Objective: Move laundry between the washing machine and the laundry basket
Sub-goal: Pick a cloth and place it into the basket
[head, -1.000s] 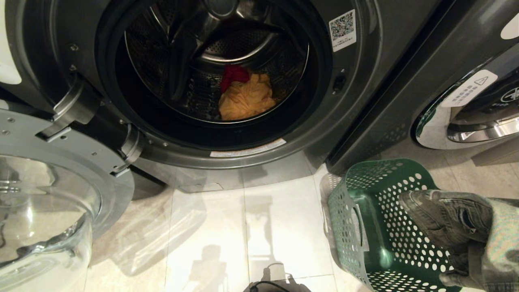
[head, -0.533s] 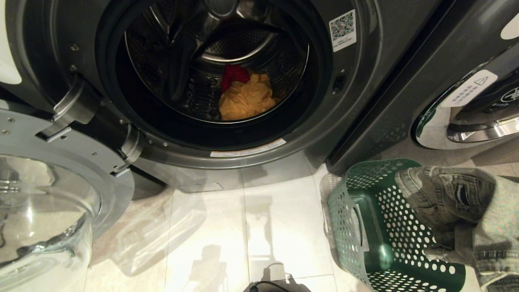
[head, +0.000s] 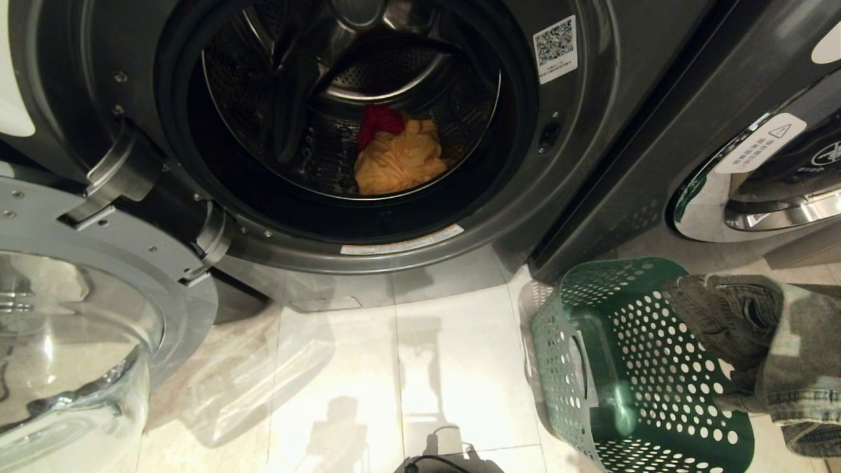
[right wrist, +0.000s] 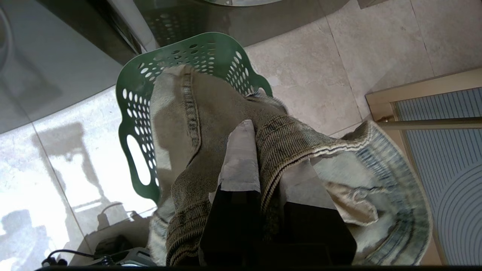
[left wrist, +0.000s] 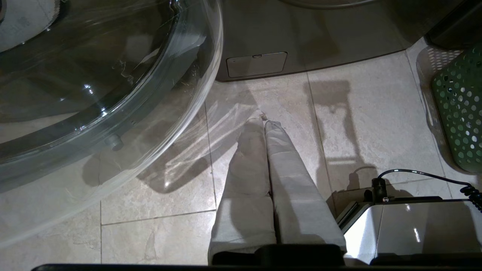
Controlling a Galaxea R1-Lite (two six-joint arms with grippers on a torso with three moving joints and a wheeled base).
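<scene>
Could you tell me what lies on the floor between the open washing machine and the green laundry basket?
Nothing: in the head view, only bare pale floor tile separates the washing machine from the laundry basket.

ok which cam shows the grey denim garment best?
Right wrist view: the grey denim garment fills the frame, clamped in the right gripper above the green perforated plastic basket. Head view catches only part of it at the edge. Left wrist view shows none.

grey garment point(head: 755, 335): cut by frame edge | laundry basket point(head: 631, 368): floor partly hidden
</scene>
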